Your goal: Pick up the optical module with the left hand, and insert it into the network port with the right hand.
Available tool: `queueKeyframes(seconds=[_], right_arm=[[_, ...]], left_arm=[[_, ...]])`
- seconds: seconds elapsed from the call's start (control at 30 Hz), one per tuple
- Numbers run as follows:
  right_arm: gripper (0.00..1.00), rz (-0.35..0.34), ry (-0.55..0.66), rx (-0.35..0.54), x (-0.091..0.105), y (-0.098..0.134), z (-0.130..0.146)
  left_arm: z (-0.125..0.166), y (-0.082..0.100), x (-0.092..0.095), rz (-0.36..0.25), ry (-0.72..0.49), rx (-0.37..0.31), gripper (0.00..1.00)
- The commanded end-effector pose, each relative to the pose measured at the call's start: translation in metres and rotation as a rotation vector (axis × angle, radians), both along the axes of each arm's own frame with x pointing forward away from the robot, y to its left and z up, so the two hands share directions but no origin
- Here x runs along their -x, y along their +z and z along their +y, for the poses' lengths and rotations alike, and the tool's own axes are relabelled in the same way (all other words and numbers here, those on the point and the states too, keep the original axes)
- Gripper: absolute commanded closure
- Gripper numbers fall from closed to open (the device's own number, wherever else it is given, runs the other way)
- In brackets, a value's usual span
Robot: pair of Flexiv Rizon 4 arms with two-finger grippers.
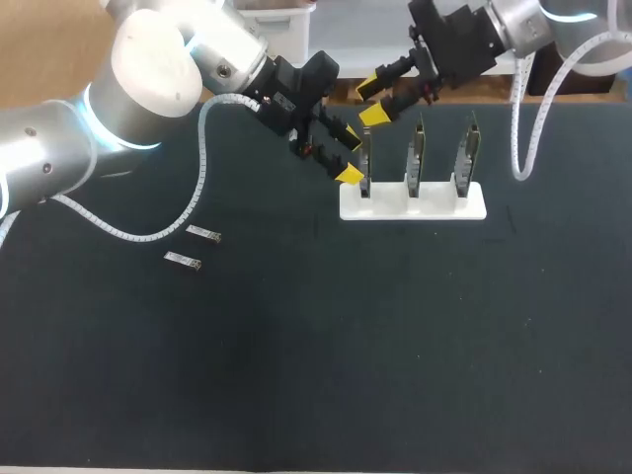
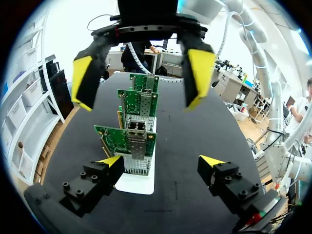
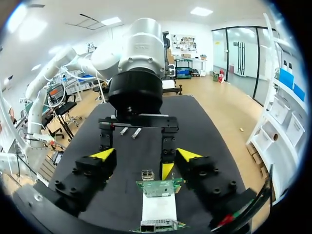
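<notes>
Well apart from left tool [image 1: 351, 155]; optical modules [image 1: 202, 233] on table [image 1: 395, 346].

My left arm [image 1: 59, 148] comes in from the side, and my left gripper [image 1: 350, 156] sits at the left end of the white stand [image 1: 413, 202], fingers spread wide and empty. My right arm [image 1: 513, 25] enters from the far corner. My right gripper [image 1: 371, 101] hangs above and behind that same end, fingers also apart and empty, facing my left gripper.
</notes>
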State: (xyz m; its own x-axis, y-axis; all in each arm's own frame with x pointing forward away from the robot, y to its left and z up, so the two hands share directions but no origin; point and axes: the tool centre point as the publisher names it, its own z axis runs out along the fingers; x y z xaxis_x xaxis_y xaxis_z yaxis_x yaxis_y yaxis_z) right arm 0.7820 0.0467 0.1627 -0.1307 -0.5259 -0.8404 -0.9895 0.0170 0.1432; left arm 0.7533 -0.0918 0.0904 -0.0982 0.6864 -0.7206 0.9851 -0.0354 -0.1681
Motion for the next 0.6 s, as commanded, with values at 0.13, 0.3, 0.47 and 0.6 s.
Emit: queueKeyframes(seconds=[0.13,0.3,0.47,0.6], right_arm=[[0.00,0.019,0.010,-0.026,-0.0006,0.0020,-0.0080],[0.00,0.021,0.007,-0.027,0.0005,0.0019,-0.0086],[0.00,0.018,0.006,-0.025,0.0024,0.0016,-0.0082],[0.53,0.009,0.013,-0.020,0.0038,0.0019,-0.0077]], left_arm=[[-0.0007,0.0005,-0.0011,0.003,0.000,-0.005,0.00],[-0.0007,0.0005,-0.0011,0.003,0.000,-0.005,0.00],[-0.0007,0.0005,-0.0011,0.003,0.000,-0.005,0.00],[-0.0007,0.0005,-0.0011,0.003,0.000,-0.005,0.00]])
